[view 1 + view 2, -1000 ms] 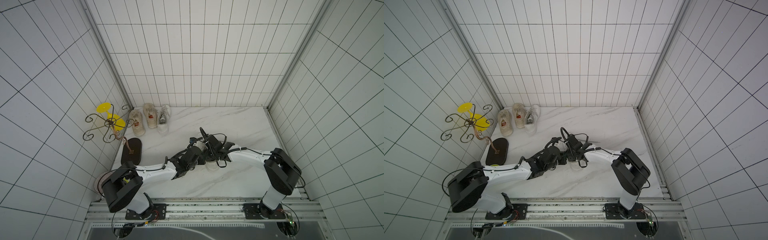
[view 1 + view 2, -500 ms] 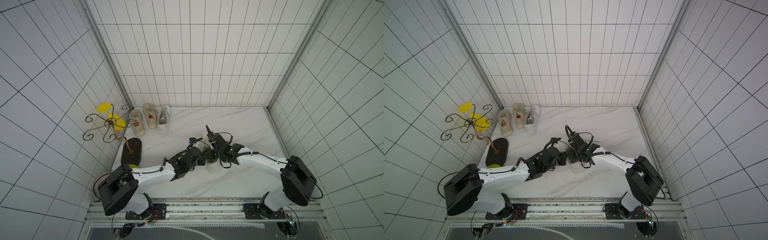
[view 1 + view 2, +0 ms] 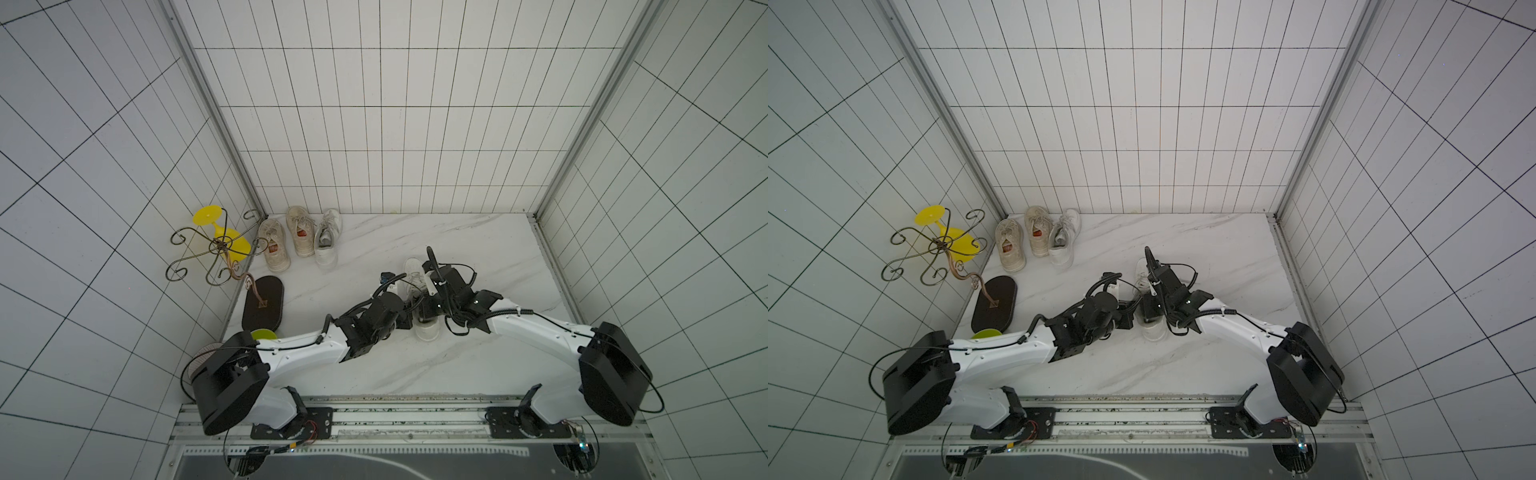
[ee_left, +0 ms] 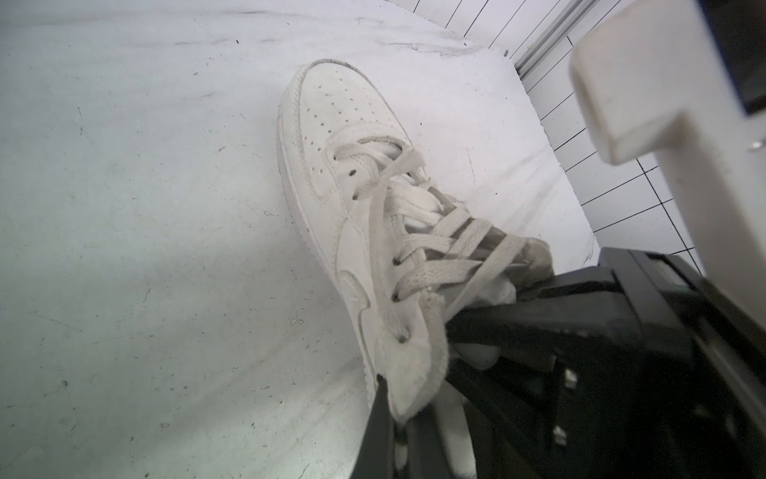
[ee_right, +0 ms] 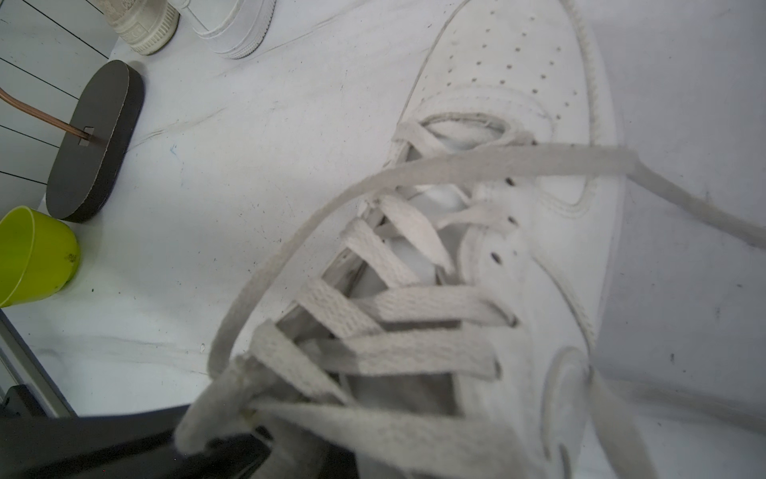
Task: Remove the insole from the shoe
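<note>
In both top views the shoe (image 3: 414, 269) (image 3: 1143, 269) stands upright on the tabletop (image 3: 478, 245), its toe pointing away from both of your hands. Your left hand (image 3: 408, 321) meets the collar from one side. Your right hand (image 3: 424, 314) reaches down into the mouth from the other. The two hands sit just beside each other over the heel end, and the white heel shows just past the right hand, toward the arm bases.

In the left wrist view your left hand (image 4: 400, 419) is clenched on the shoe's collar. One finger lies outside the side wall and the frayed rim is pinched between the fingers. Your right hand (image 4: 485, 309) is just beside it, pushed in behind the tongue under the loose laces (image 4: 435, 244).

In the right wrist view your right hand (image 5: 265, 456) is clamped tight at the shoe's mouth, with laces draped across it. You cannot tell what it pinches. The insole is hidden in every view.
</note>
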Action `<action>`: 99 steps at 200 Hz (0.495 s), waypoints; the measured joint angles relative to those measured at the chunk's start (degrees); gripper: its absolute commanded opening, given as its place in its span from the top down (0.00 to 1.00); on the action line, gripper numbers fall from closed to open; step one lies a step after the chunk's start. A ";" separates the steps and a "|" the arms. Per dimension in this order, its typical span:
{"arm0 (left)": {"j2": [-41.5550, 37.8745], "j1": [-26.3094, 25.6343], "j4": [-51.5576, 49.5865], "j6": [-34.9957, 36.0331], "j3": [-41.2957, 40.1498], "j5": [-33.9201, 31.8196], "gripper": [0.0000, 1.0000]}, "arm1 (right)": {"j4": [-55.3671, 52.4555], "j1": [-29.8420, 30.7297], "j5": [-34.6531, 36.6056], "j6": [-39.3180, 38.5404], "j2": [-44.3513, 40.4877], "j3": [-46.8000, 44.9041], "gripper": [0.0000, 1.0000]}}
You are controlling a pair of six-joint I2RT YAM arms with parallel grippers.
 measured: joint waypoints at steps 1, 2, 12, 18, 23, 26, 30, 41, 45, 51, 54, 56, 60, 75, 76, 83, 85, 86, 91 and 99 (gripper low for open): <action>0.00 0.00 0.00 0.04 0.00 0.00 1.00 | 0.02 -0.02 -0.09 0.02 0.00 -0.02 1.00; 0.02 -0.02 0.00 0.02 0.00 0.04 1.00 | 0.11 -0.04 -0.22 0.11 0.00 -0.09 1.00; 0.22 -0.20 0.09 0.48 0.00 0.07 1.00 | 0.76 -0.33 -0.94 0.57 -0.02 -0.59 1.00; 0.37 -0.28 0.13 0.79 0.00 0.07 1.00 | 1.22 -0.50 -1.40 0.92 -0.02 -0.96 1.00; 0.52 -0.39 0.11 1.03 0.00 0.09 1.00 | 1.55 -0.61 -1.73 1.16 -0.02 -1.25 1.00; 0.66 -0.48 0.11 1.14 0.00 0.09 1.00 | 1.79 -0.72 -1.99 1.38 -0.02 -1.44 1.00; 0.76 -0.57 0.13 1.36 0.00 0.07 1.00 | 2.10 -0.85 -2.32 1.62 -0.04 -1.77 1.00; 1.22 -0.85 0.11 1.77 0.00 0.09 1.00 | 2.89 -1.14 -3.08 2.14 -0.15 -2.62 1.00; 1.46 -0.94 0.13 1.92 0.00 0.09 1.00 | 3.13 -1.25 -3.39 2.40 -0.24 -2.93 1.00; 1.79 -1.05 0.22 2.03 0.00 0.11 1.00 | 3.50 -1.40 -3.72 2.71 -0.37 -3.37 1.00; 1.90 -1.09 0.26 2.12 0.00 0.15 1.00 | 3.72 -1.53 -3.93 2.80 -0.39 -3.61 1.00; 2.03 -1.14 0.26 2.16 0.00 0.15 1.00 | 3.78 -1.60 -4.04 2.95 -0.50 -3.78 1.00; 2.23 -1.20 0.37 2.25 0.00 0.15 1.00 | 4.04 -1.73 -4.31 3.17 -0.68 -4.09 1.00; 2.62 -1.40 0.83 2.56 0.00 0.33 1.00 | 5.09 -2.43 -5.46 4.07 -1.73 -5.42 1.00; 2.64 -1.42 0.92 2.56 0.00 0.37 1.00 | 5.22 -2.51 -5.53 4.13 -1.90 -5.55 1.00; 2.64 -1.49 1.27 2.62 -0.02 0.50 1.00 | 5.75 -2.89 -6.19 4.61 -2.51 -6.12 1.00; 2.64 -1.51 1.38 2.64 -0.02 0.50 1.00 | 5.99 -3.02 -6.40 4.74 -2.75 -6.34 1.00; 2.64 -1.51 1.42 2.64 -0.02 0.50 1.00 | 6.08 -3.06 -6.45 4.79 -2.82 -6.43 1.00; 2.64 -1.57 1.79 2.75 -0.02 0.57 1.00 | 6.54 -3.30 -6.86 5.18 -3.30 -6.84 1.00; 2.64 -1.64 2.23 2.95 -0.04 0.59 1.00 | 7.32 -3.78 -7.54 5.75 -4.11 -7.50 1.00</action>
